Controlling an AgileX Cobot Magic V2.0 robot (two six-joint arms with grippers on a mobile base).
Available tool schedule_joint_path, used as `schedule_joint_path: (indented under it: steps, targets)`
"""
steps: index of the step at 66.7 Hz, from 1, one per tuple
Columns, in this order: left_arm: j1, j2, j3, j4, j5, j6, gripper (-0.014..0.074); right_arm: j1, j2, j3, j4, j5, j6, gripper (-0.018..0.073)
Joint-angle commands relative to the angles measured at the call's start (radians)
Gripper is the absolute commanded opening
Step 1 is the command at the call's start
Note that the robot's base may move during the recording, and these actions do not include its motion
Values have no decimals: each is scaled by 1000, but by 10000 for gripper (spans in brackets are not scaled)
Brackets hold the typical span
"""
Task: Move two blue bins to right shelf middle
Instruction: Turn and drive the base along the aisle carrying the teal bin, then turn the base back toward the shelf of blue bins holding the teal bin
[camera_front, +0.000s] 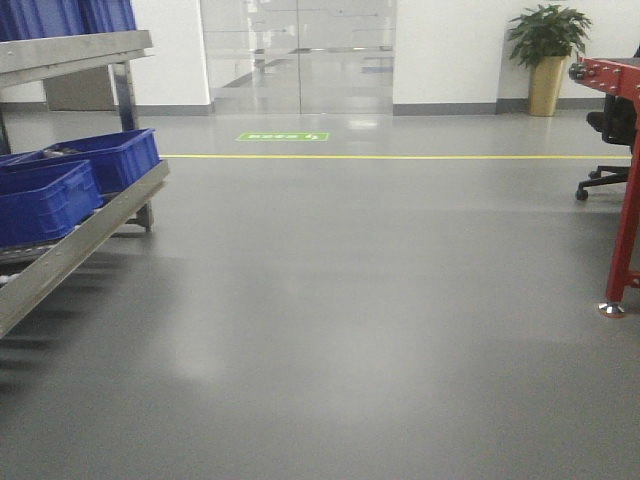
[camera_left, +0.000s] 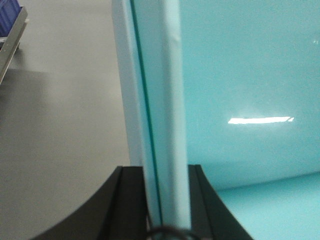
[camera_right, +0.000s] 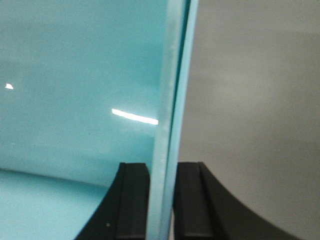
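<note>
A pale blue bin is held between both arms. In the left wrist view its rim wall (camera_left: 165, 100) runs up the middle and its smooth inside (camera_left: 240, 75) fills the right; my left gripper (camera_left: 166, 172) is shut on that wall. The right wrist view shows the opposite wall (camera_right: 170, 100) and the inside (camera_right: 75, 75), with my right gripper (camera_right: 162, 170) shut on it. Several dark blue bins (camera_front: 105, 155) (camera_front: 45, 200) sit on the sloped left rack (camera_front: 90, 225). The right shelf shows only as a red frame end and leg (camera_front: 625, 200); its middle level is out of view.
Bare grey floor (camera_front: 350, 300) stretches ahead to a yellow line (camera_front: 400, 157) and glass doors (camera_front: 298, 55). A black office chair (camera_front: 610, 140) stands behind the red frame, with a potted plant (camera_front: 547, 50) at the far wall. The left rack's edge (camera_left: 12, 45) shows beside the held bin.
</note>
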Motion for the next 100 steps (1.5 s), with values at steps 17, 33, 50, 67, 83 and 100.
schedule_joint_path:
  steps: [17, 33, 50, 67, 83, 100]
  targets:
    - [1, -20, -20, -15, -117, 10, -111, 0, -13, -13, 7, -78, -17, -165]
    - [1, -20, -20, -15, -117, 10, -111, 0, -13, -13, 7, -78, -17, -165]
    - [1, -20, -20, -15, -117, 10, -111, 0, -13, -13, 7, -78, -17, -165]
    - [1, -20, -20, -15, -117, 10, -111, 0, -13, -13, 7, -78, -17, -165]
    - [1, -20, -20, -15, -117, 10, -111, 0, -13, -13, 7, -78, -17, -165]
    - [1, -20, -20, -15, -117, 10, -111, 0, -13, -13, 7, -78, -17, -165]
